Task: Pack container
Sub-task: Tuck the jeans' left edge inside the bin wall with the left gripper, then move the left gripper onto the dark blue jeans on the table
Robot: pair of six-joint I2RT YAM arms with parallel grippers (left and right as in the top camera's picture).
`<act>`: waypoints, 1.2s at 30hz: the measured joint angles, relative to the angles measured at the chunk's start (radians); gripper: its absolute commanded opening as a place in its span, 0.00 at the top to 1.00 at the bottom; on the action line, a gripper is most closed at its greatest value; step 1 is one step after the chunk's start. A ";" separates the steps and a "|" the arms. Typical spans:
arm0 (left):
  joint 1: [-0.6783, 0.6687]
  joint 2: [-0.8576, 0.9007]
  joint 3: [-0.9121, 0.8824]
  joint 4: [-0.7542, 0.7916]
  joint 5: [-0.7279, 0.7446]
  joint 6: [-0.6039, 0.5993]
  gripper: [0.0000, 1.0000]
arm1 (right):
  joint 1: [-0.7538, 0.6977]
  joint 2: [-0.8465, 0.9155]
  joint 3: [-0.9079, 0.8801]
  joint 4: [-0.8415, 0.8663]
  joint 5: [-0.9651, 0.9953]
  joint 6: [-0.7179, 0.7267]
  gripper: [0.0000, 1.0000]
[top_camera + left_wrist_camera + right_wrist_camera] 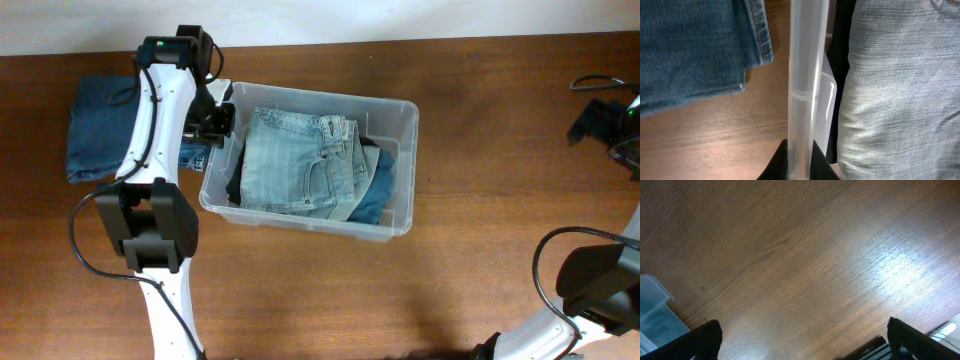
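Observation:
The container (pixel 402 170) is a clear plastic bin in the middle of the table. It holds folded light-blue jeans (pixel 295 160) on top of darker clothes. My left gripper (pixel 218 122) is shut on the container's left wall (pixel 805 75), one finger outside and one inside. The light jeans (pixel 900 90) lie just right of that wall. A folded dark-blue pair of jeans (pixel 98 128) lies on the table left of the container, also in the left wrist view (pixel 690 45). My right gripper (pixel 802 337) is open and empty over bare wood at the far right (pixel 605 125).
A corner of the container (pixel 652 310) shows at the lower left of the right wrist view. The black cable (pixel 590 82) at the table's far right edge is part of my right arm. A striped object (pixel 875 352) sits at the bottom of the right wrist view.

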 measured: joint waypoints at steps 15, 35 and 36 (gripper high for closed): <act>-0.001 0.000 0.000 0.006 0.000 -0.161 0.99 | 0.000 0.000 0.000 0.000 0.000 0.000 0.01; -0.033 0.000 0.000 0.030 0.023 -0.129 0.99 | 0.000 0.000 0.000 0.000 0.000 0.000 0.02; -0.034 0.000 0.000 0.030 0.023 -0.133 0.99 | 0.000 0.000 0.000 0.000 0.000 0.000 0.02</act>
